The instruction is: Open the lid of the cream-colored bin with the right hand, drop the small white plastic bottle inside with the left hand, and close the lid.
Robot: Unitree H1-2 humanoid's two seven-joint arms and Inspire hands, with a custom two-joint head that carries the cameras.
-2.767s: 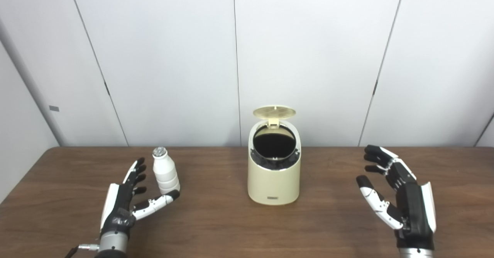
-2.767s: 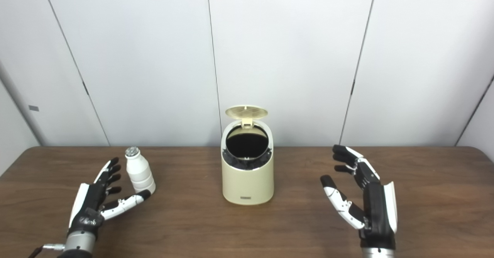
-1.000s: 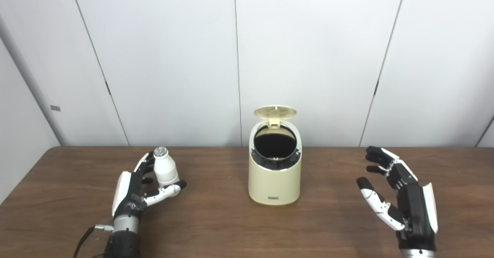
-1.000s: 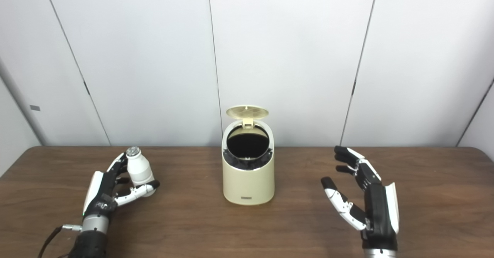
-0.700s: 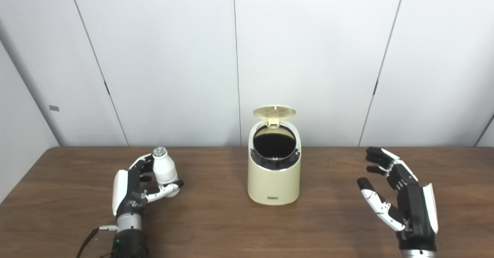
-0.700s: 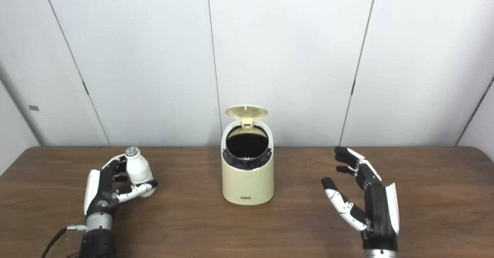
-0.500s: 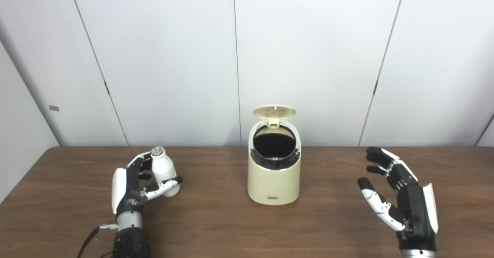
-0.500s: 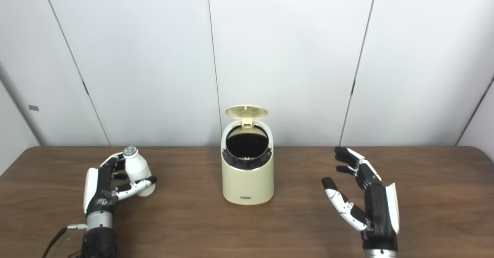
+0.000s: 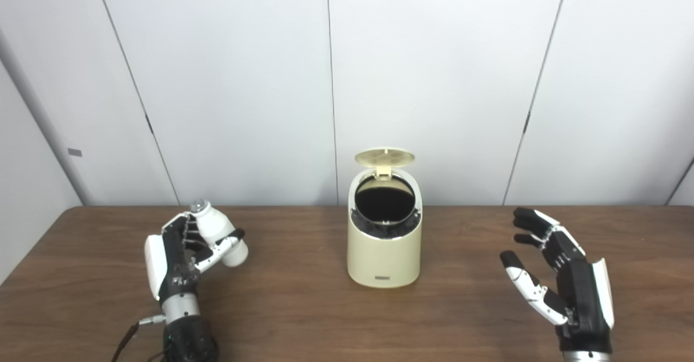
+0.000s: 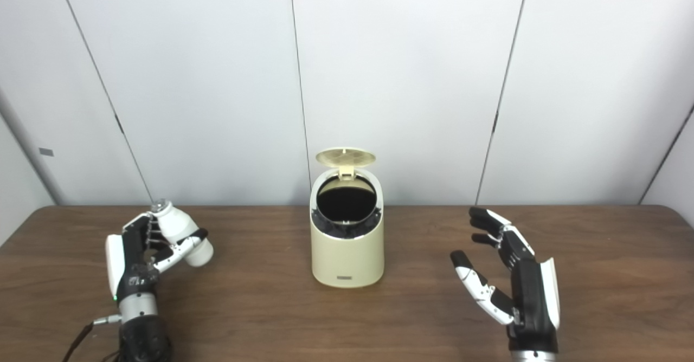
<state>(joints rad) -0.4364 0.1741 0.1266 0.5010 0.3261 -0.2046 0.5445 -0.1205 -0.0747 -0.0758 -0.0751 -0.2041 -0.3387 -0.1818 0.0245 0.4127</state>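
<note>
The cream-colored bin point(image 9: 384, 245) stands mid-table with its round lid point(image 9: 385, 157) flipped up at the back, and its dark inside shows. My left hand point(image 9: 176, 256) is shut on the small white plastic bottle point(image 9: 218, 234). It holds the bottle tilted, with the silver cap up and to the left, to the left of the bin. My right hand point(image 9: 564, 286) stays open to the right of the bin with fingers spread, palm facing left, holding nothing.
The brown wooden table point(image 9: 303, 318) runs across the view and ends at a white panelled wall point(image 9: 434, 80). A cable point(image 9: 130, 335) trails from my left wrist at the bottom edge.
My left hand reached the bottle, closed around it, then tilted it to the left. The right hand, bin and lid have stayed as they were.
</note>
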